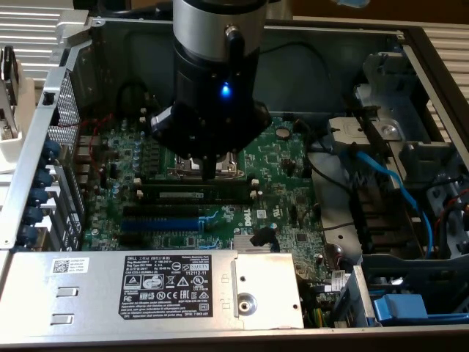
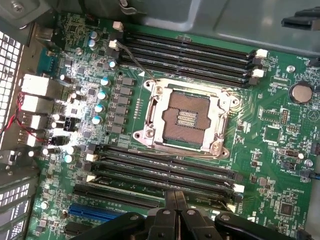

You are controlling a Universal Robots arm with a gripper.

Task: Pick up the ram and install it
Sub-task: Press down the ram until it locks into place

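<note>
The ram, a thin dark-green stick with a white label, stands on edge in one of the black memory slots just in front of the CPU socket. My gripper hangs from the big black wrist right above it, fingers shut together with nothing between them. Whether the tips touch the ram's top edge I cannot tell. In the wrist view the shut gripper points down at the near bank of black slots, beside the open CPU socket.
The green motherboard lies inside an open metal PC case. A blue expansion slot runs just in front of the ram. The silver power supply borders the near side. Blue cables and drive bays crowd the exterior view's right.
</note>
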